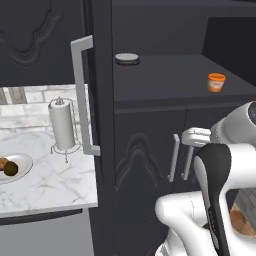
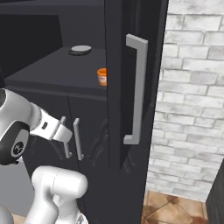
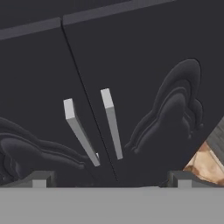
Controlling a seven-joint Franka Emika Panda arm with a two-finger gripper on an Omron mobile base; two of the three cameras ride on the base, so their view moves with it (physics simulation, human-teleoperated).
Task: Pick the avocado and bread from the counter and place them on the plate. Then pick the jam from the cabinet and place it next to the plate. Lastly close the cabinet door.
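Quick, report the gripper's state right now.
Gripper: open, holding nothing, its fingers spread wide before the paired handles of the lower cabinet doors.

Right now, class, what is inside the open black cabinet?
On the cabinet shelf stand an orange jar near the front and a flat grey disc further back. The open door covers part of the jar from the right.

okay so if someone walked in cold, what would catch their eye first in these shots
Probably the small orange jam jar on the open shelf of the tall matte black cabinet, the one bright spot there. Next, the round pale plate on the white marble counter left, holding two food lumps.
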